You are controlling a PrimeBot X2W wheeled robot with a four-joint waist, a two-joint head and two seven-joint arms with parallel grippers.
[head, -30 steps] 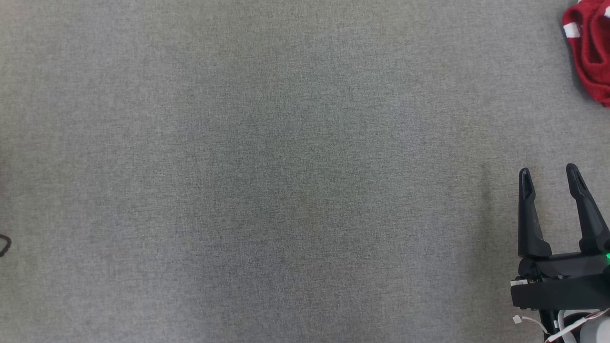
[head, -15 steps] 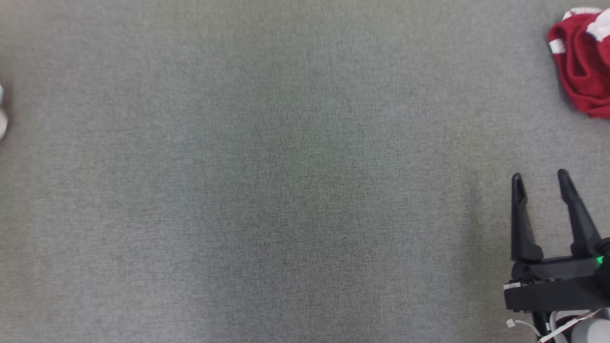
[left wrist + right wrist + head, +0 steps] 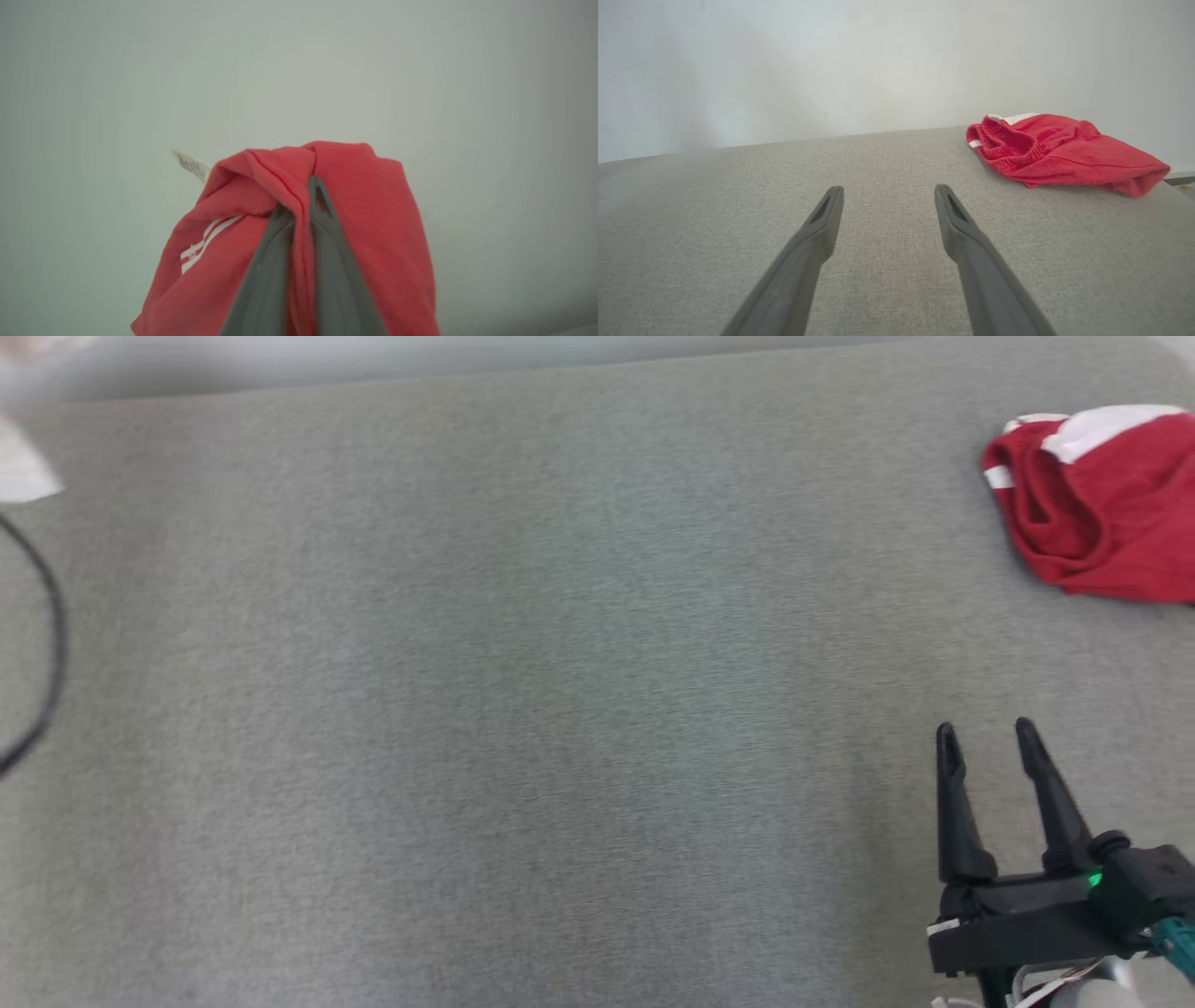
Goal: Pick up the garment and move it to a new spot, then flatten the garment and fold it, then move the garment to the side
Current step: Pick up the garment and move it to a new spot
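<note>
No readable text for you here.
The one printed thing you will find is a small white tag (image 3: 190, 164) sticking out from the upper left edge of the red garment (image 3: 369, 219) in the left wrist view. It carries a few dark printed marks, but they are too small and blurred for you to make out any letter, number or brand.

Left gripper (image 3: 301, 201) clamped on a red garment (image 3: 373, 219), fingers pressed together with a fold of cloth pinched between them. Fabric bunches over and around both fingers; one fingertip shows, the other is buried under a fold. Two white stripes (image 3: 205, 240) at lower left, small white label (image 3: 190, 164) sticking out upper left; plain pale backdrop (image 3: 299, 70) behind.
</note>
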